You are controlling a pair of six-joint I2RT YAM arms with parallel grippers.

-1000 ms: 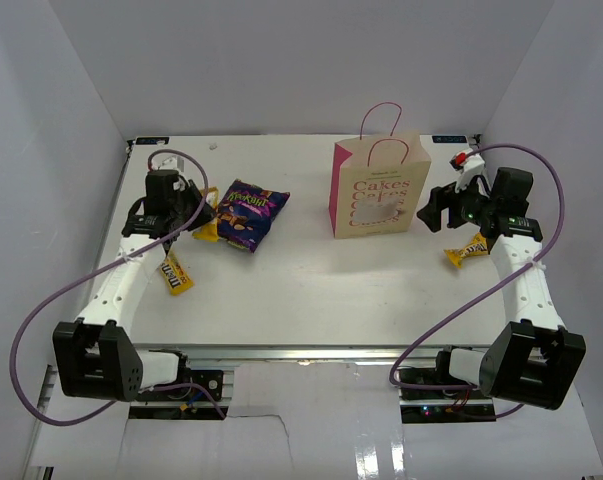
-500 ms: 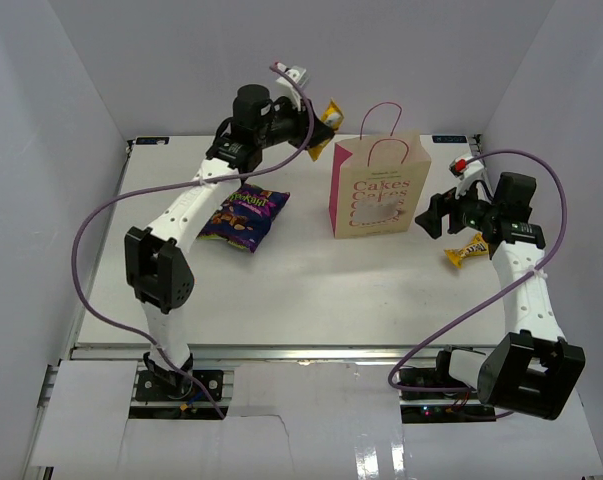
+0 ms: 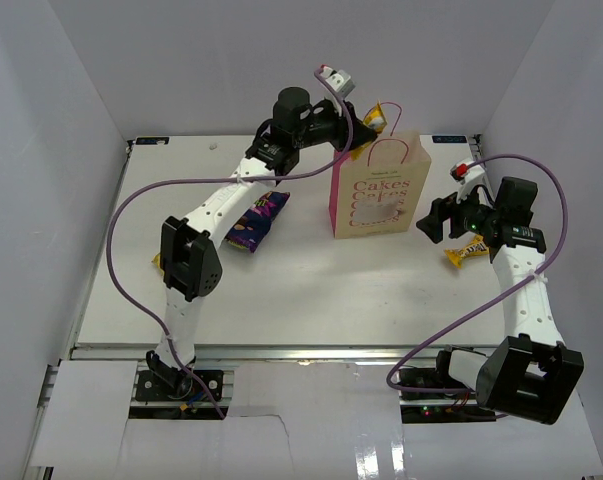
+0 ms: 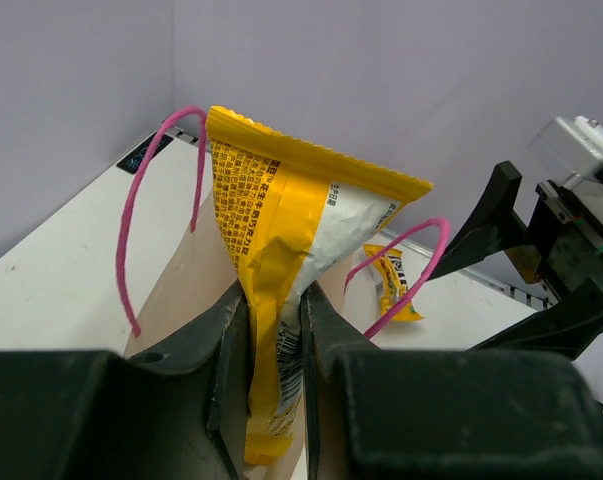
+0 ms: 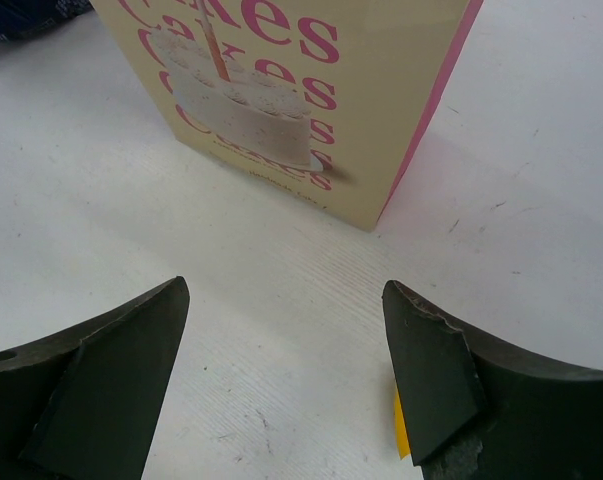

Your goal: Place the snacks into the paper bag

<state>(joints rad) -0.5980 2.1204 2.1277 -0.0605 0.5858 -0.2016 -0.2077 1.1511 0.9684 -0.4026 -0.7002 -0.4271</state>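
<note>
The tan paper bag (image 3: pixel 378 195) with pink "Cakes" lettering stands upright at the back centre. My left gripper (image 3: pixel 362 125) is shut on a yellow packet (image 3: pixel 378 116) and holds it just above the bag's mouth, between the pink handles. In the left wrist view the packet (image 4: pixel 281 215) is pinched between the fingers (image 4: pixel 221 330) over the bag's opening (image 4: pixel 186 290). My right gripper (image 3: pixel 431 218) is open and empty beside the bag's right side; the bag also shows in the right wrist view (image 5: pixel 311 90). The purple-blue bag (image 3: pixel 253 215) lies left of the paper bag. No brown packets show.
A second yellow packet (image 3: pixel 468 252) lies on the table by my right wrist, and shows in the left wrist view (image 4: pixel 393 285). A yellow sliver (image 3: pixel 158 262) shows behind my left arm's elbow. White walls close in the back and both sides.
My left arm has swung up from the left side of the table and rightward with the yellow packet, ending over the bag's mouth. My right gripper has barely moved.
</note>
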